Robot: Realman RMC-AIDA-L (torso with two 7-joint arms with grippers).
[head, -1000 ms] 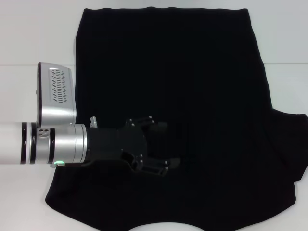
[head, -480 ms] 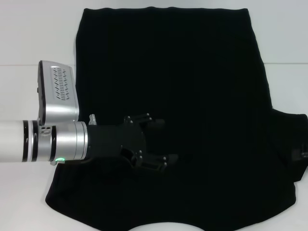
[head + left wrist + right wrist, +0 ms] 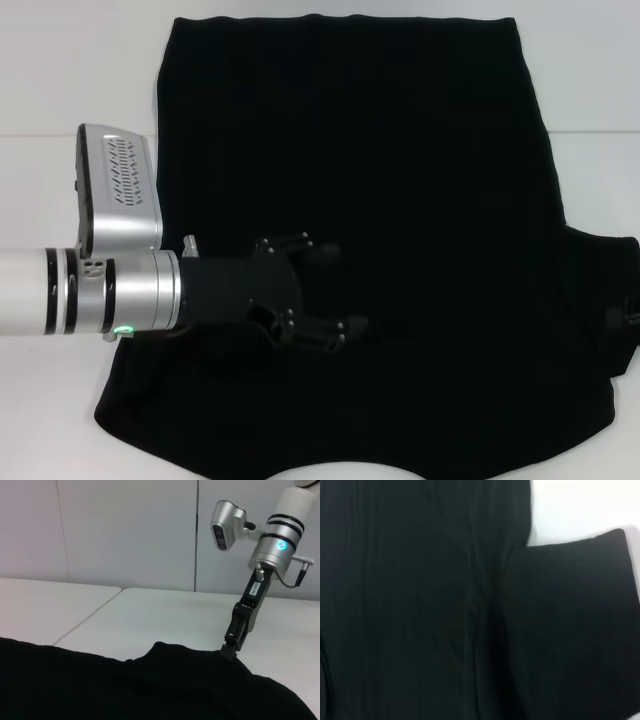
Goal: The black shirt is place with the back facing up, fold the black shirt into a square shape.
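Note:
The black shirt (image 3: pixel 400 150) lies spread flat on the white table (image 3: pixel 60 80), with its right sleeve (image 3: pixel 600 290) sticking out sideways. My left gripper (image 3: pixel 333 291) reaches in from the left and hovers open over the shirt's lower middle, with nothing between its fingers. Only a dark sliver of my right gripper (image 3: pixel 630 318) shows in the head view, at the outer edge of that sleeve. In the left wrist view the right gripper (image 3: pixel 231 647) points down with its tip against the sleeve's edge on the shirt (image 3: pixel 150 690). The right wrist view is filled with shirt (image 3: pixel 420 605) and sleeve (image 3: pixel 570 605).
White table (image 3: pixel 165 615) surrounds the shirt on the left, far side and right. A seam between two tabletops runs across behind the shirt. Pale wall panels stand behind the table in the left wrist view. The left arm's silver camera housing (image 3: pixel 118 190) sits over the shirt's left edge.
My left gripper has drawn back slightly to the left, still open. A dark part of the right gripper has appeared at the sleeve's outer edge.

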